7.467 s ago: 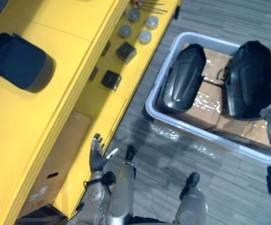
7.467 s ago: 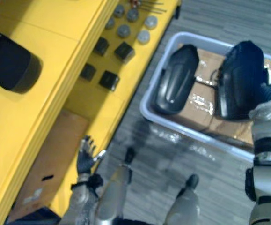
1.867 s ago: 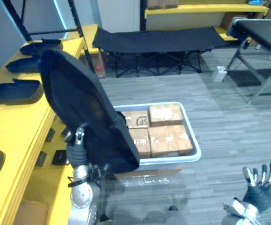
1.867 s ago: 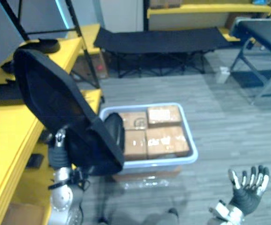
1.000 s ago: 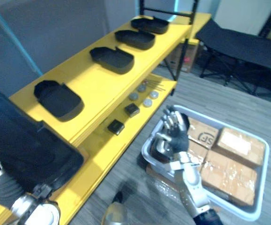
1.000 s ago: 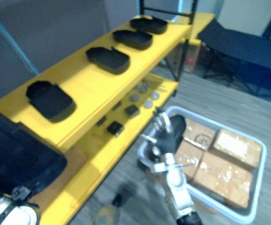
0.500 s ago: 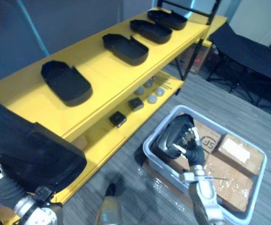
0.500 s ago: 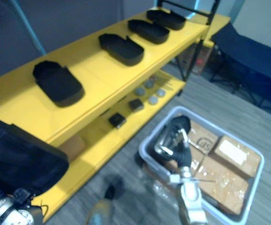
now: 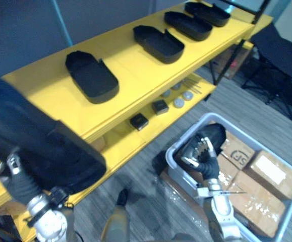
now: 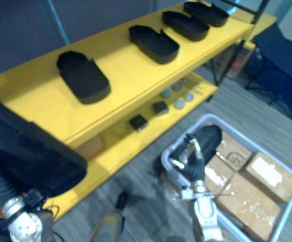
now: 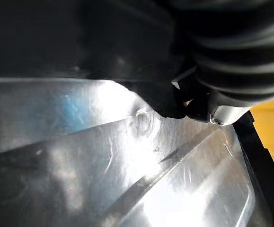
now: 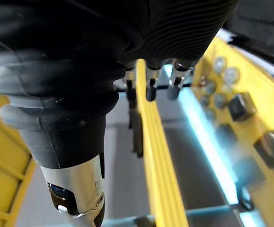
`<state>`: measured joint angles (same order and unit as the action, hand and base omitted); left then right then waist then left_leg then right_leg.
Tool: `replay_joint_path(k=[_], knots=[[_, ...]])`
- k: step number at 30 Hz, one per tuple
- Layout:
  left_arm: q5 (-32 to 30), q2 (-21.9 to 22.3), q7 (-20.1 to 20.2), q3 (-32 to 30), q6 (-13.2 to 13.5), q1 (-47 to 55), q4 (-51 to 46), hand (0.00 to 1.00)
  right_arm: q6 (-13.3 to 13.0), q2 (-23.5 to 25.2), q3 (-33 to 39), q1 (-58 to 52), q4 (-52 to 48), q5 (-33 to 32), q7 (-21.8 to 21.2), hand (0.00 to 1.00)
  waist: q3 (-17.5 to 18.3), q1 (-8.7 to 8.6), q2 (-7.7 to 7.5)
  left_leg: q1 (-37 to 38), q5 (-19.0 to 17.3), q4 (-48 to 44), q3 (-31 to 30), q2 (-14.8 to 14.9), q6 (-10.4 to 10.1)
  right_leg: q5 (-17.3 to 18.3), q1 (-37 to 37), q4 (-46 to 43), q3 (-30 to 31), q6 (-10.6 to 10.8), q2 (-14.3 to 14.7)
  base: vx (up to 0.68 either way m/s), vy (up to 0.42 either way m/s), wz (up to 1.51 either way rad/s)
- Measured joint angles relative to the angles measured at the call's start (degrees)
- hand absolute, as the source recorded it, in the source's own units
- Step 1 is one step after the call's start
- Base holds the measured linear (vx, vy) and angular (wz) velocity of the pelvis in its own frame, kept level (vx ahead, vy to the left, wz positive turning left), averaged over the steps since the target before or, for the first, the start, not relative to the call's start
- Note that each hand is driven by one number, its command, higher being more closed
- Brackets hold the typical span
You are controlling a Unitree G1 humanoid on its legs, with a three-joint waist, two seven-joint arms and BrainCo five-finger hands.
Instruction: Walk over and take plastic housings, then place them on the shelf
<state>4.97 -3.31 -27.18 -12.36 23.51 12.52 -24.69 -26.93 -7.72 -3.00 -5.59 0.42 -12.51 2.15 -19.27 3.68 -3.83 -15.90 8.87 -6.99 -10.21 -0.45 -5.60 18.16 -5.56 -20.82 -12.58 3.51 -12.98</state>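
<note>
- Black plastic, the big held housing (image 9: 40,141), is up at the left hand (image 9: 20,184), low on the left in the head views. It hangs over the near end of the yellow shelf (image 9: 130,65).
- Left hand grip: closed, with the hand holding the part by its edge. Its wrist view has a shiny face of the part right up close.
- Step in hand, as I judge it: set-down on the shelf top.
- Four shelf housings (image 9: 92,75) lie there in a row, hollow side up. The free spot looks to be the near end, just beside the closest one.
- To do it well:
  - Level the part first and turn it hollow side up to match the row.
  - Lower it flat, apart from its neighbour, with the whole base on the board and nothing past the front edge.
  - Let go only once the weight sits on the shelf.
- The part is bulky and hides the landing spot, so come down slowly.
- Left arm pose: comes up from the lower left, with the wrist under the part.
- Right hand (image 9: 202,159) hangs above the grey bin (image 9: 246,139) with fingers loose and apart, holding nothing. The forearm rises from the bottom edge.
- Spare housing (image 9: 214,137) lies in the bin beside the cardboard boxes (image 9: 267,171); it looks like the next pick.
</note>
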Motion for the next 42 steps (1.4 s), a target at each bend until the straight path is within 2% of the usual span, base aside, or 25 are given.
replay_joint_path(k=[1, 4, 6, 12, 15, 16, 17, 18, 20, 21, 22, 23, 24, 25, 27, 29, 30, 32, 33, 34, 35, 37, 38, 39, 42], knots=[[-0.8, -0.1, -0.5, -0.1, 0.0, -0.5, 0.0, 1.00, -0.5, -0.5, 0.4, 1.0, 0.0, 0.0, 0.0, 0.00, -0.7, 0.12, 0.20, -0.8, 0.0, -0.6, 0.4, 0.2, 0.0, 0.0, 0.6, 0.2, 0.0, 0.3, -0.1, -0.06, 0.032, -0.45], [-3.5, -0.8, -1.9, -0.5, 0.0, -3.2, 0.1, 1.00, -1.6, -2.5, 2.0, 6.4, 0.0, 0.2, 0.4, 0.00, -5.7, 0.30, 0.68, -4.2, -2.0, -6.1, 3.3, 0.5, 1.1, 1.6, 3.1, -1.3, 0.2, 3.9, -1.3, -0.10, 0.068, -0.40], [-3.8, -0.9, -1.9, -0.5, 0.0, -4.0, 0.8, 1.00, -1.6, -2.7, 2.0, 6.9, -0.1, 0.3, 0.7, 0.00, -8.7, 0.30, 1.22, -5.9, -6.3, -13.0, 4.7, 0.5, 1.4, 4.1, 4.4, -5.7, 1.7, 5.6, -2.3, -0.13, 0.112, -0.29], [-3.9, -0.7, -4.3, -1.8, 0.0, -0.5, 2.2, 1.00, -1.8, -1.2, 2.9, 2.3, -2.0, 0.2, -0.2, 0.00, -8.8, -0.05, 1.45, -8.3, -12.3, -22.9, 6.5, 0.0, 2.3, 8.5, 5.3, -11.5, 3.2, 6.4, -4.4, -0.01, 0.053, -0.10], [-5.0, -0.5, -6.0, -4.0, 0.0, 0.0, 2.0, 1.00, -3.4, -0.4, 2.9, 1.9, -4.5, 0.3, -1.2, 0.00, -8.8, 0.27, 1.38, -8.3, -16.5, -27.3, 7.1, -1.2, 3.0, 9.7, 1.6, -10.1, 2.1, 6.8, -5.6, 0.13, 0.075, 0.14], [-5.6, -0.6, -6.2, -5.5, 0.0, 0.3, 1.0, 1.00, -4.1, 0.2, 3.0, 1.9, -4.6, 0.5, -1.1, 0.00, -8.0, 0.38, 0.44, -8.2, -19.1, -30.1, 9.6, -1.6, 5.8, 9.7, -1.9, -6.8, 0.3, 6.3, -6.6, 0.26, 0.126, 0.35], [-5.6, -0.7, -6.2, -5.8, 0.0, 0.5, 0.4, 1.00, -4.2, 0.4, 3.2, 1.8, -4.6, 0.5, -1.1, 0.00, -7.5, 0.34, -0.04, -8.3, -20.5, -31.7, 11.2, -1.6, 7.4, 9.2, -3.0, -7.1, 0.1, 5.7, -6.9, 0.24, 0.088, 0.33], [-5.7, -0.6, -6.4, -6.3, 0.1, 0.6, 0.0, 1.00, -4.3, 0.4, 3.3, 2.0, -4.6, 0.5, -0.9, 0.00, -7.1, 0.46, 0.15, -8.3, -22.1, -32.6, 11.2, -1.7, 6.5, 7.9, -2.2, -10.3, 0.9, 5.1, -7.0, 0.34, 0.160, 0.42], [-6.6, -0.9, -7.1, -7.0, -0.1, -0.5, -0.1, 1.00, -4.3, 0.9, 3.6, 3.1, -4.6, 0.5, 0.1, 0.00, -6.1, 0.26, 0.06, -8.2, -24.6, -34.7, 9.0, -3.7, 6.5, -1.1, 5.1, -26.6, 5.5, 1.1, -7.6, 0.37, 0.208, 0.72], [-7.9, -0.9, -7.9, -7.2, -0.2, -0.6, -0.3, 1.00, -4.4, 1.2, 3.6, 3.8, -4.6, 0.6, 0.4, 0.00, -4.8, 0.16, -0.26, -7.5, -25.1, -34.2, 7.4, -4.9, 7.2, -9.7, 7.6, -31.4, 6.7, 1.3, -7.5, 0.32, 0.134, 0.75], [-8.1, -0.9, -8.1, -7.2, -0.2, -0.7, -0.5, 1.00, -4.5, 1.4, 3.6, 4.4, -4.6, 1.1, 0.4, 0.00, -4.3, 0.06, -0.23, -6.5, -25.1, -33.6, 6.0, -5.1, 7.4, -14.7, 8.3, -32.9, 6.9, 1.6, -7.2, 0.44, 0.092, 0.85], [-8.3, -0.8, -8.6, -7.2, -0.3, -0.8, -1.4, 1.00, -5.2, 1.4, 3.2, 6.2, -4.5, 1.8, 0.5, 0.00, -4.3, 0.07, -0.10, -3.9, -25.4, -32.3, 3.8, -5.2, 7.9, -13.7, 9.1, -36.1, 7.8, 2.0, -5.2, 0.43, 0.022, 0.81], [-8.2, -0.7, -9.0, -7.1, -0.3, -1.0, -2.1, 1.00, -6.0, 1.3, 2.2, 8.0, -4.5, 2.2, 0.5, 0.00, -4.3, 0.12, 0.00, -1.2, -25.5, -30.8, 1.7, -5.2, 8.0, -7.9, 10.7, -37.9, 7.7, 0.9, -2.4, 0.50, -0.035, 0.78], [-8.2, -0.7, -9.0, -7.0, -0.4, -1.4, -2.2, 1.00, -6.2, 1.3, 1.7, 9.4, -4.6, 2.2, 0.4, 0.00, -4.2, 0.13, 0.16, 0.4, -25.5, -29.6, 0.1, -5.2, 8.0, -5.7, 11.7, -37.7, 7.6, 0.4, -0.6, 0.39, -0.052, 0.85], [-8.2, -0.6, -8.7, -5.7, -1.3, -2.2, -2.2, 1.00, -6.6, 0.8, 0.9, 11.5, -5.2, 2.0, 0.1, 0.00, -3.1, 0.00, 2.06, 6.6, -25.5, -24.7, -5.0, -4.2, 8.0, -0.6, 14.4, -28.1, 5.7, -2.2, 6.0, 0.34, -0.100, 0.94], [-8.2, -0.3, -8.5, -4.5, -1.6, -2.1, -2.2, 1.00, -6.6, 0.1, 0.2, 11.1, -7.3, 1.0, -1.0, 0.00, -1.3, -0.49, 3.48, 9.4, -25.5, -22.5, -8.3, -3.7, 8.0, -0.7, 16.7, -16.3, 6.8, -2.2, 9.5, 0.39, -0.135, 1.14], [-8.2, 0.0, -8.2, -3.9, -1.6, -2.1, -2.1, 1.00, -6.5, -0.1, -0.4, 10.7, -8.4, 0.6, -1.3, 0.00, -0.5, -1.28, 4.03, 10.4, -25.6, -22.5, -10.0, -3.9, 7.9, -1.9, 17.9, -10.0, 8.8, -1.1, 11.0, 0.42, -0.162, 1.36], [-8.2, 0.0, -7.9, -2.7, -1.6, -2.1, -2.1, 1.00, -6.5, -0.3, -1.6, 9.8, -9.1, -0.2, -1.4, 0.00, 0.5, -1.95, 3.62, 11.2, -26.4, -22.9, -11.4, -4.8, 7.1, -5.9, 18.0, -3.4, 11.7, -1.0, 11.6, 0.30, -0.163, 1.52], [-8.2, -0.4, -7.4, -1.9, -1.5, -1.8, -2.1, 1.00, -6.4, -0.4, -2.6, 9.0, -9.1, -0.1, -1.1, 0.00, 2.5, -2.48, 2.49, 11.2, -29.2, -23.7, -11.8, -5.8, 6.1, -11.6, 17.7, -0.6, 14.0, -0.2, 11.2, 0.30, -0.227, 1.75], [-8.2, 0.6, -7.2, -1.1, -1.0, -1.6, -1.1, 1.00, -6.0, -1.3, -3.9, 9.1, -8.4, -0.2, -0.8, 0.00, 2.8, -1.74, 3.68, 12.3, -31.5, -25.1, -12.6, -4.8, 4.9, -12.0, 17.5, -3.4, 12.3, 0.1, 11.6, 0.33, -0.254, 1.27], [-7.8, 1.1, -7.2, -0.6, -1.2, -0.2, -1.1, 1.00, -5.4, -1.6, -5.0, 9.2, -8.3, -0.1, -0.8, 0.00, 3.9, -0.31, 4.58, 12.0, -31.9, -25.1, -12.6, -3.2, 4.2, -11.2, 17.4, -3.2, 11.7, -1.0, 12.6, 0.31, -0.246, 0.62], [-7.7, 1.7, -7.2, -0.3, -1.6, 1.0, -1.0, 1.00, -5.3, -1.5, -7.1, 9.8, -8.5, 0.4, -0.5, 0.00, 4.3, 0.56, 5.24, 12.1, -31.2, -23.5, -12.6, -1.9, 3.0, -10.7, 17.1, -3.4, 9.7, -1.9, 13.0, 0.20, -0.196, 0.37], [-7.8, 1.7, -6.8, 0.4, -2.4, 1.0, -1.0, 1.00, -5.3, -1.4, -7.3, 10.0, -8.5, 1.3, 0.6, 0.00, 4.3, 0.54, 5.25, 12.9, -30.3, -21.3, -11.5, -1.0, 1.7, -10.5, 16.4, -3.1, 8.5, -2.3, 12.8, 0.10, -0.149, 0.41], [-7.8, 1.7, -6.3, 0.7, -2.5, 1.0, -1.0, 1.00, -5.3, -1.5, -7.2, 10.0, -8.5, 1.7, 1.2, 0.00, 4.3, 0.41, 5.25, 13.4, -29.8, -20.1, -10.4, -0.4, 1.6, -10.3, 15.6, -2.8, 7.8, -2.6, 12.5, 0.11, -0.180, 0.70], [-7.7, 1.6, -3.4, 2.6, -2.2, 0.5, -0.9, 1.00, -5.3, -1.4, -2.5, 7.0, -11.2, 4.8, 5.4, 0.00, 4.4, -1.88, 5.38, 15.4, -26.8, -16.6, 2.9, 2.8, 3.6, -10.0, 9.5, 0.2, 2.4, -3.1, 10.1, 0.06, -0.095, 0.85]])
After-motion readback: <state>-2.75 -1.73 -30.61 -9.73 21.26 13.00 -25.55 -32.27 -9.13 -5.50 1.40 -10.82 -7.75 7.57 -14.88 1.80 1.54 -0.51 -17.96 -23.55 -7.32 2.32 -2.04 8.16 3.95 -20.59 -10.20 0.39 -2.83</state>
